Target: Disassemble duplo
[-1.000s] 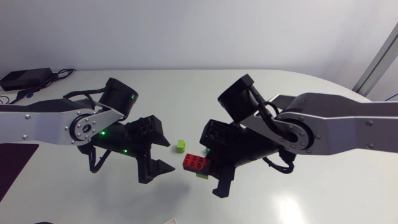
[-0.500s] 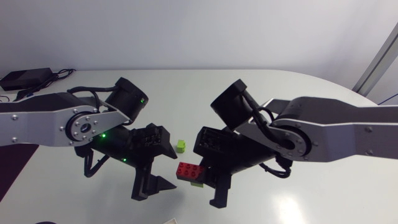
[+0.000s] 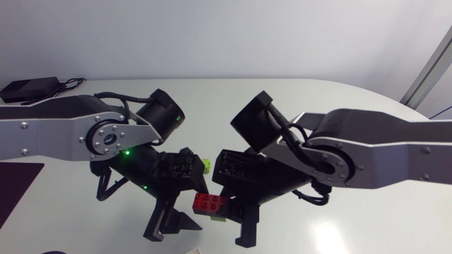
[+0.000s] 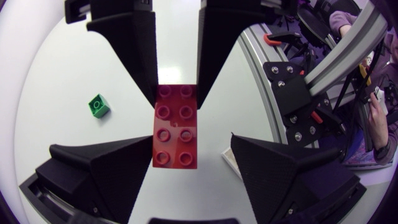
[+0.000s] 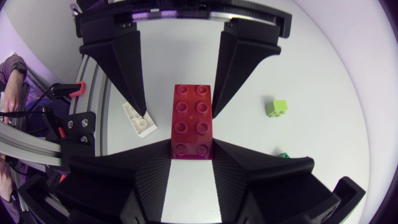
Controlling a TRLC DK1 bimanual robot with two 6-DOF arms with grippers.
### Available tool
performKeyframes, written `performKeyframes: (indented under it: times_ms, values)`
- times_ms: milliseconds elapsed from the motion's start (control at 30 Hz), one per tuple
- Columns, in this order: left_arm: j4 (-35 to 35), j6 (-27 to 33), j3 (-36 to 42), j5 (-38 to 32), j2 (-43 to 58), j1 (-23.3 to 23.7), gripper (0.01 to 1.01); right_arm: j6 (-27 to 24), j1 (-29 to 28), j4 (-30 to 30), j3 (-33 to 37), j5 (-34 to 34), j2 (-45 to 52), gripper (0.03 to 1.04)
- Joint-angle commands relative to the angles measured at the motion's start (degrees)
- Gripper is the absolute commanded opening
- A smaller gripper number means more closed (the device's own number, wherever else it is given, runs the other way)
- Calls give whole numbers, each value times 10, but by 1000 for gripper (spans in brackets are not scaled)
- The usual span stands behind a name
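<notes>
Step in hand, as I read it: setting up the pull-apart. Right claw (image 5: 191, 144) pinches one end of the red brick (image 4: 176, 127) from both sides. Head view shows a lime piece (image 3: 220, 216) stuck under it, so the stack isn't apart yet. It sits over the 6 o'clock part of the table (image 3: 318, 106), betw. the two claws. Left claw (image 4: 191, 135) is spread, fingers either side of the brick's free end w/ a gap on at least one side, so no grip there. A loose lime brick (image 3: 206, 165) lies approx 12 o'clock from the stack. Next, prob.: left closes on one layer only, right holds the other, then lever apart. Risk: both claws on the same layer.
</notes>
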Motion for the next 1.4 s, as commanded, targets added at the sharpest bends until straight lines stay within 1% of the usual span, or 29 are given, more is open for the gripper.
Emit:
performKeyframes:
  times_ms: [0, 33, 67, 167, 367, 600, 633, 767, 800, 833, 867, 900, 933, 967, 1133, 1267, 1367]
  values:
    - [-13, 29, 17, 7, 17, -4, 631, -11, 12, -13, 20, -7, -13, 203]
    - [-14, 30, 19, 10, 19, -4, 590, -11, 13, -13, 21, -10, -13, 203]
    - [-16, 32, 20, 13, 22, -4, 570, -11, 13, -14, 22, -14, -14, 203]
    - [-22, 37, 27, 19, 30, -3, 454, -10, 21, -16, 23, -19, -14, 203]
    - [-36, 43, 39, 27, 37, 0, 444, -11, 30, -13, 11, -19, -10, 203]
    - [-62, 58, 41, 35, 49, 2, 326, -15, 30, -6, -3, -19, -9, 205]
    - [-68, 62, 41, 37, 50, 1, 323, -15, 30, -6, -4, -19, -9, 207]
    - [-94, 75, 41, 47, 63, 1, 270, -14, 26, 3, -12, -19, -13, 234]
    - [-94, 78, 40, 51, 64, 4, 269, -13, 25, 5, -16, -19, -17, 282]
    - [-94, 79, 40, 55, 64, 10, 269, -13, 25, 6, -19, -19, -21, 395]
    - [-94, 79, 40, 62, 63, 18, 270, -13, 24, 6, -21, -19, -27, 548]
    - [-95, 83, 41, 70, 61, 28, 270, -11, 23, 6, -24, -19, -36, 748]
    - [-94, 86, 41, 78, 56, 40, 270, -10, 21, 5, -26, -19, -46, 918]
    - [-94, 89, 42, 92, 49, 57, 270, -8, 18, 5, -28, -20, -59, 1005]
    - [-95, 86, 49, 171, 31, 123, 270, -2, -24, 3, -40, -72, -110, 1005]
    - [-102, 71, 46, 220, 16, 131, 270, 9, -53, 7, -45, -101, -114, 1002]
    - [-104, 65, 43, 239, -2, 121, 270, 25, -68, 11, -38, -126, -92, 997]
